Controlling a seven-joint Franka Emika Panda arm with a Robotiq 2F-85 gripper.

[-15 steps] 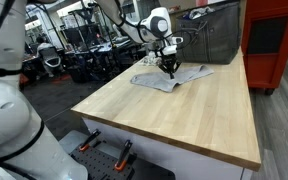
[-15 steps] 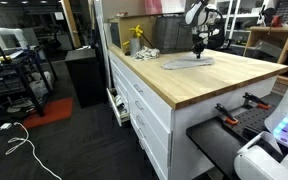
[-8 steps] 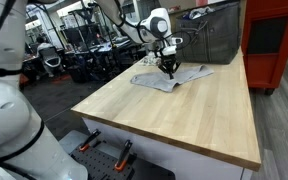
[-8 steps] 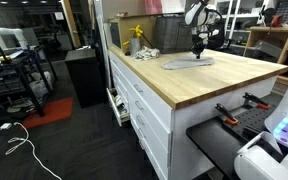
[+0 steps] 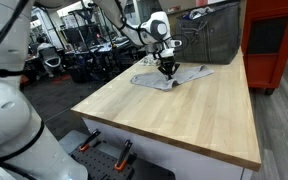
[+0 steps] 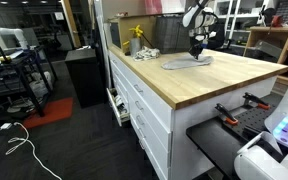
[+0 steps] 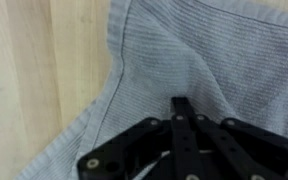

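The pincer (image 7: 181,104) is clenched on a fold of the grey cloth (image 7: 219,50), so the grasp looks made, but the cloth is not yet raised off the worktop (image 5: 184,110).

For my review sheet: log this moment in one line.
pincer: shut on grey cloth | grey cloth: spread on wooden table, fold pinched

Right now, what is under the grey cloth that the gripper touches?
The grey cloth lies on the wooden tabletop, which shows bare beside its edge. The gripper is shut on a raised fold of it. Whatever may lie beneath the cloth's middle is covered.
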